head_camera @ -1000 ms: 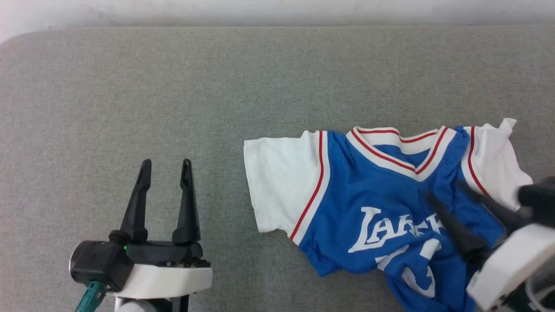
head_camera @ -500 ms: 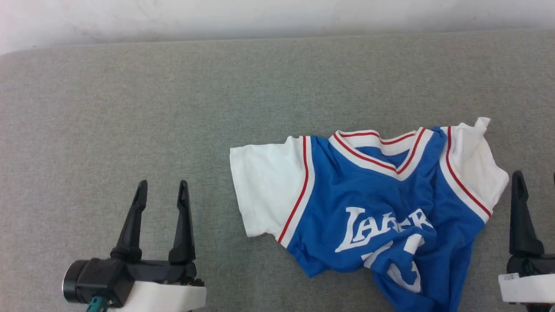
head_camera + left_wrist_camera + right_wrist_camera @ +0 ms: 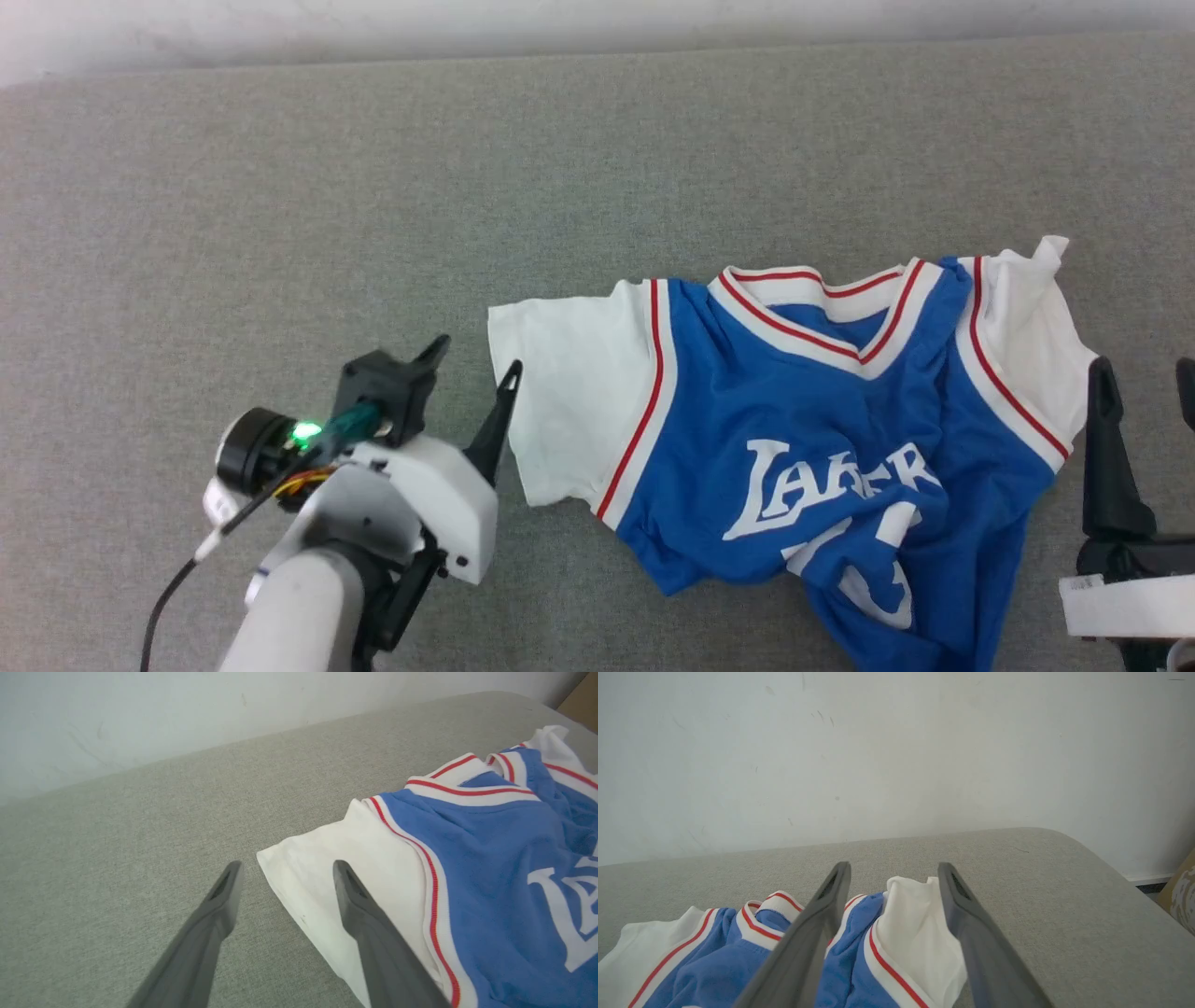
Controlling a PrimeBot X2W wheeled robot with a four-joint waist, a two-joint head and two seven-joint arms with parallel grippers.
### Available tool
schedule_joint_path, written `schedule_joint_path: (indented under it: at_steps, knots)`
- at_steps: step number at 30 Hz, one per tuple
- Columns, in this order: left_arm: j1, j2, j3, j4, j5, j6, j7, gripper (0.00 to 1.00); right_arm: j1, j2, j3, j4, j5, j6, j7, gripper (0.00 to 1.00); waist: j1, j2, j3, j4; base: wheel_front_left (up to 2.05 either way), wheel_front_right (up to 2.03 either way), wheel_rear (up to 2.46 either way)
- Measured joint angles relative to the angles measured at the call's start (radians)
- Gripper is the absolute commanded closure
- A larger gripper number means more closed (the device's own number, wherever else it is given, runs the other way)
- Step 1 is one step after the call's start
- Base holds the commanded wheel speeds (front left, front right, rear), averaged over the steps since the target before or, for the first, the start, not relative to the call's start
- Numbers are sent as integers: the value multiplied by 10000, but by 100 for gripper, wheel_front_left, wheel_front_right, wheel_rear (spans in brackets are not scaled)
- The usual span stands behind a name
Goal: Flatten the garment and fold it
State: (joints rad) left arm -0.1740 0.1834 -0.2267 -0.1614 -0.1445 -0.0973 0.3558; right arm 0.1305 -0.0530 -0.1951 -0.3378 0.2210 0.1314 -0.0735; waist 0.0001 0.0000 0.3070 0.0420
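The blue jersey T-shirt (image 3: pixel 794 448) is lying rumpled on the right of the grey padded surface (image 3: pixel 280 233). The left gripper (image 3: pixel 475 359), fingers spread, is straddling the edge of one white sleeve (image 3: pixel 373 868), probably to pinch it flat; the right gripper (image 3: pixel 1144 373), also spread, is hovering beside the other.

The shirt (image 3: pixel 803 401) is thin, soft knit cloth with a slight sheen, creased, and its white lettering (image 3: pixel 767 485) looks smooth and printed. The desk (image 3: pixel 280 187) under it is covered in coarse grey woven cloth, matt and a little fuzzy. The left pincer (image 3: pixel 475 357) and right pincer (image 3: pixel 1144 366) have matt dark plastic fingers (image 3: pixel 373 942). The left arm's white shell (image 3: pixel 439 485) is smooth, faintly glossy plastic. The wall (image 3: pixel 878 742) is matt paint, scuffed.
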Motion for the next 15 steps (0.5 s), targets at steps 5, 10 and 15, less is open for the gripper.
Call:
schedule_joint_path:
  at_steps: [5, 10, 15]
  knots:
    - [-494, 278, -537, 571, -261, -134, 2107, 0, -98, 2, 104, 88, 4, 0, 13, 0, 0, 0, 276, -80, 0, 0, 0]
    - [-755, 221, -619, 834, -512, -153, 2874, 0, -256, 0, 159, 232, 17, 0, 12, 0, 1, 0, 471, -216, 0, 0, 0]
    - [-963, 13, -621, 1058, -748, 31, 3624, 13, -296, 2, 240, 416, 109, 0, -71, 0, 0, 0, 691, -403, 0, 0, 0]
